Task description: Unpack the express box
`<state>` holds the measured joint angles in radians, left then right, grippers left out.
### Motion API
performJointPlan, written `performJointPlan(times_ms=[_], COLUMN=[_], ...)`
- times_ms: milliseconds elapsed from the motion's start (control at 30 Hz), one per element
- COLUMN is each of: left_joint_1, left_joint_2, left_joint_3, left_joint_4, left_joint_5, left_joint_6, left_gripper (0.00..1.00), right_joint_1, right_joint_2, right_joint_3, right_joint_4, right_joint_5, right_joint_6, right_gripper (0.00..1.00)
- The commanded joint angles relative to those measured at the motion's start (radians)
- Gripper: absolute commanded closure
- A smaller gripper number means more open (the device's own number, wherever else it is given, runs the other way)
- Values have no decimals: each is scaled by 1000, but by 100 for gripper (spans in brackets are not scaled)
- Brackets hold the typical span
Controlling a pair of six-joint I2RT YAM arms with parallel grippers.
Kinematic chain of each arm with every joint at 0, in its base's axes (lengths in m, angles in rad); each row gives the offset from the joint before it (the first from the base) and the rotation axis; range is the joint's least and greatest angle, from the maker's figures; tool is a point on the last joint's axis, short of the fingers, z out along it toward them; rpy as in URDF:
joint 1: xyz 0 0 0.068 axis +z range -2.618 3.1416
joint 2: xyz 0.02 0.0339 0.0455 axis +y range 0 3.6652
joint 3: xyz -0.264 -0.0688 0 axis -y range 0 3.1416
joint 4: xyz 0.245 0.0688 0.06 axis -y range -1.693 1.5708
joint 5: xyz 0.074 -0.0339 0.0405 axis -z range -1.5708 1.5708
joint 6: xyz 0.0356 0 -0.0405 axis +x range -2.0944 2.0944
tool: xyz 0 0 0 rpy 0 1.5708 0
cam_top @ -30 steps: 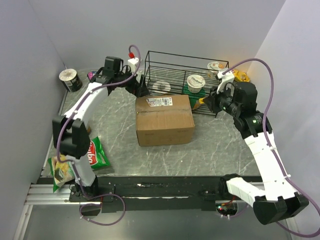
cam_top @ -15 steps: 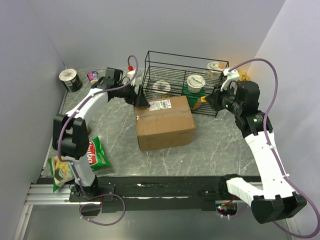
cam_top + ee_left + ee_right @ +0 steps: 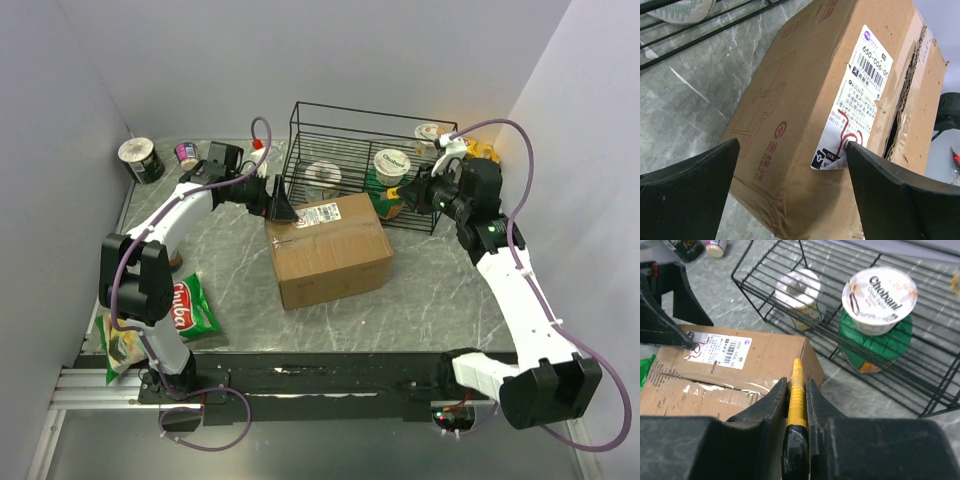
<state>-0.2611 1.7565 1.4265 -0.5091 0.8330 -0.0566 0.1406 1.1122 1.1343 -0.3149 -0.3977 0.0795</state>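
Express box (image 3: 328, 250) lies on the table (image 3: 440, 290) just before the wire basket (image 3: 352, 106), left gripper (image 3: 281, 208) spread wide at its labelled corner, right gripper (image 3: 795, 401) clamped on 1 yellow-and-black tool (image 3: 797, 371): unbraced, the box may skid if the tool presses its taped seam.

My table (image 3: 440, 290) grey, marbled with pale veins, plain pale lavender-grey walls (image 3: 400, 50) closing it on three sides, aluminium rail (image 3: 90, 385) along my near edge, soft even light.
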Motion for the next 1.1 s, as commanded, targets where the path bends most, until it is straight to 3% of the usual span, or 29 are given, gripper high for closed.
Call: performJointPlan(times_ms=[0,1067], left_joint_1=[-7,-12], left_joint_2=[-9,4], left_joint_3=[-51,-57], left_joint_4=[-51,-42], left_joint_5=[-43,-41], left_joint_6=[18,-2], left_gripper=[6,6], right_joint_1=[-6,-3], right_joint_2=[26,120], right_joint_3=[-5,4], right_joint_4=[59,53], right_joint_5=[-15,-62], right_joint_6=[19,22], right_gripper=[100,100])
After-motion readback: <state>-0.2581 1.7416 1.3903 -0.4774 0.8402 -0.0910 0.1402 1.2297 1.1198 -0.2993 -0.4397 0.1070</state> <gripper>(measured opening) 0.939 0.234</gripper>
